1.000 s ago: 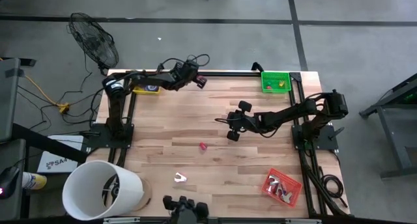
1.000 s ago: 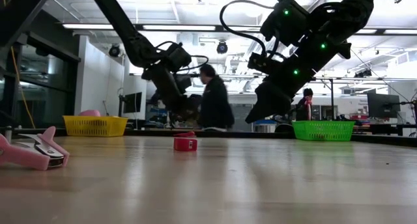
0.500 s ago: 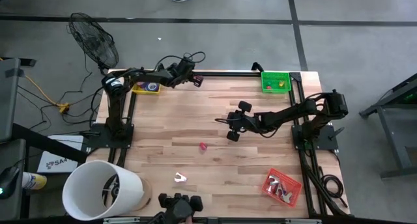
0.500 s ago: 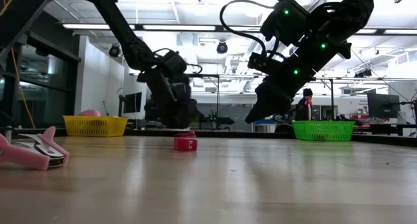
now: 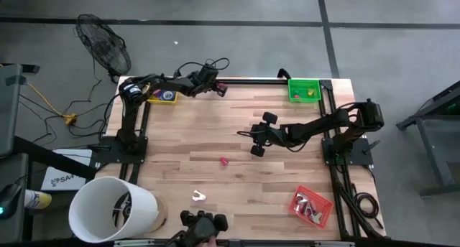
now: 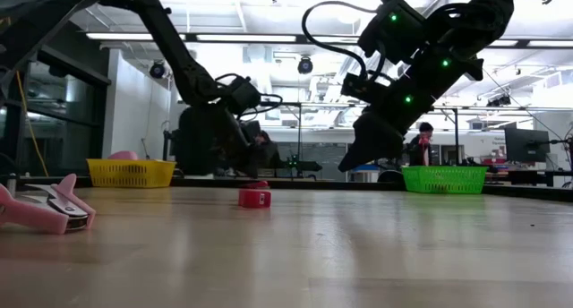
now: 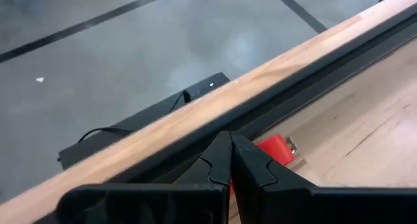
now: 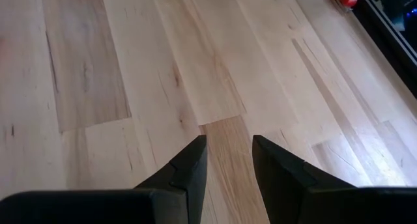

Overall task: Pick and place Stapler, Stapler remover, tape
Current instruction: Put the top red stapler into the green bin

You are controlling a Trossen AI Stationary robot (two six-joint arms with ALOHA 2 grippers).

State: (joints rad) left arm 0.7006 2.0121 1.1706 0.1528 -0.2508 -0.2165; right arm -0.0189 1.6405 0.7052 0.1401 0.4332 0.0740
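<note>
A small red stapler (image 7: 276, 150) lies on the table against the far rail, also seen in the high view (image 5: 223, 91). My left gripper (image 7: 230, 144) is shut, its tips just in front of the stapler, at the far edge (image 5: 215, 88). A little red tape dispenser (image 5: 223, 161) sits mid-table (image 6: 254, 197). The pink-and-white staple remover (image 5: 199, 197) lies near the near edge (image 6: 47, 209). My right gripper (image 8: 228, 149) is open and hovers over bare wood near the table's middle (image 5: 254, 141). My left gripper's shut fingertips (image 7: 221, 149) stand right in front of the red stapler's end (image 7: 260, 146), coming slanting down toward the far rail. The fingers cover the near part of the stapler, so I cannot tell whether they touch it.
A yellow basket (image 5: 161, 96) and a green basket (image 5: 303, 89) sit at the far corners, and a red basket (image 5: 311, 206) sits at the near right. A white bucket (image 5: 113, 210) stands off the near-left corner. A black rail (image 7: 306, 81) borders the far edge.
My left gripper has dropped lower at the far edge and shifted slightly toward the table's left. A person in the room behind has walked behind my left arm in the low view. The objects on the table have stayed in place.
</note>
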